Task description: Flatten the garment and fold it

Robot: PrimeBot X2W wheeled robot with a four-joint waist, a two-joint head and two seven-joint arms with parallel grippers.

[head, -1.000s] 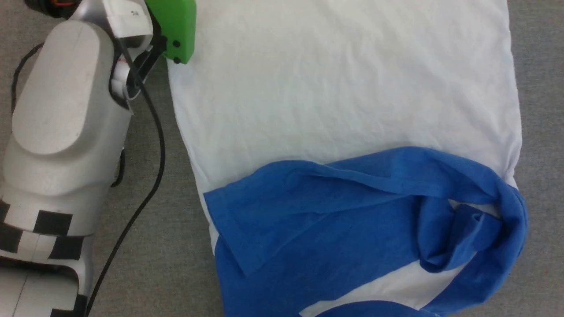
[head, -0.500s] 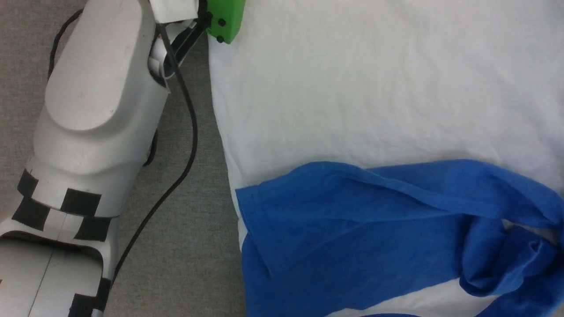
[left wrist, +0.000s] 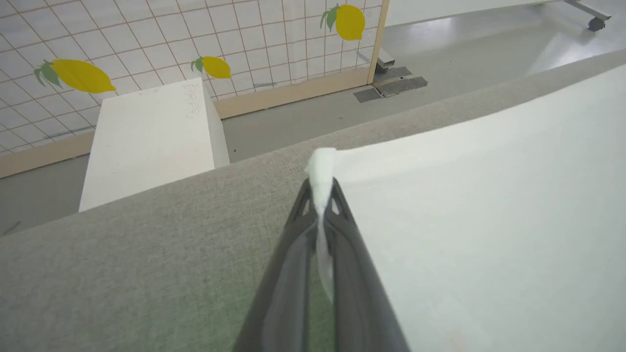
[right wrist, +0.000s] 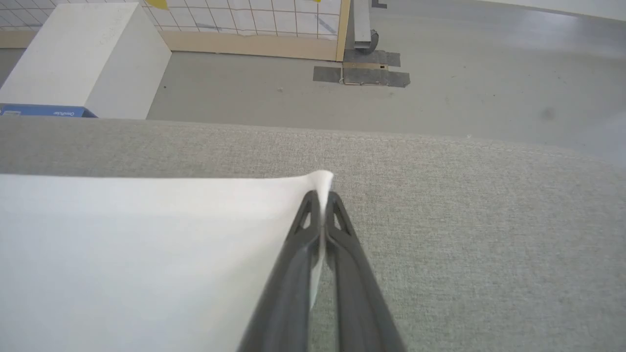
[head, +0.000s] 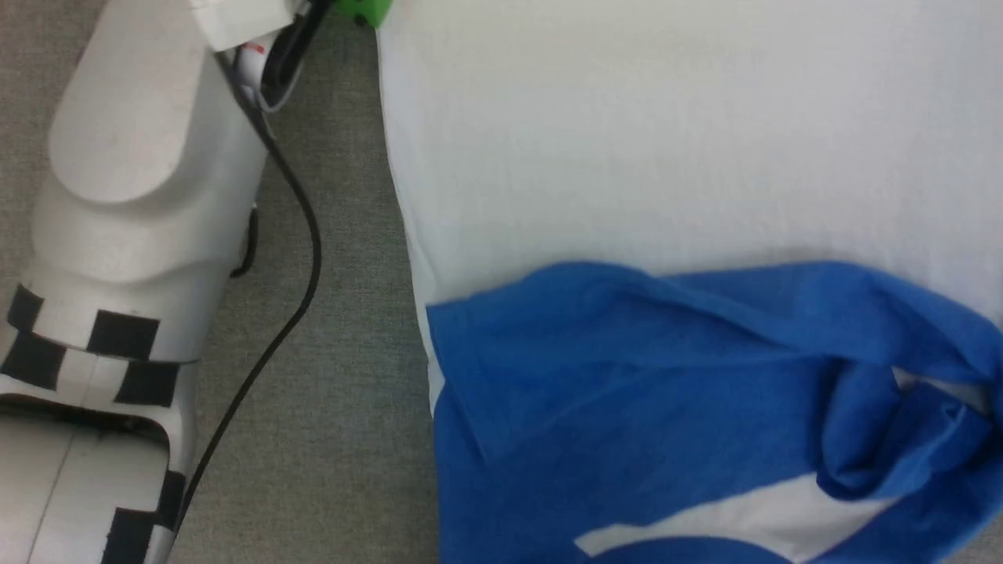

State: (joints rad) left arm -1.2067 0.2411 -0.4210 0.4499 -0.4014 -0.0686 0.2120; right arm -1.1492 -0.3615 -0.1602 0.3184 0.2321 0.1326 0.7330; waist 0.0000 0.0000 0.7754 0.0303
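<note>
Left gripper point(left wrist: 321, 185) is clamped on a corner of the soft white T-shirt with bright blue sleeves point(left wrist: 489, 220). Its two long dark fingers are pressed together, with a bunched tuft of white cloth poking past the tips; how much cloth sits between them is hidden. Right gripper point(right wrist: 321, 195) pinches another white corner the same way, fingers together, with a thin edge of fabric showing in the slit.

From both corners the cloth spreads smooth over the grey woven surface point(right wrist: 464, 220); whether it rests on the surface there is hard to tell.

In the head view the T-shirt point(head: 666, 157) runs off the top, right and bottom edges, so its outline is incomplete. The blue sleeves point(head: 627, 392) lie crumpled and overlapped across its near part, hiding what is under them. The pale left forearm point(head: 141, 157) and a black cable point(head: 302, 251) sit beside the shirt's left edge. A green part point(head: 364, 9) is cut off at the top.
</note>
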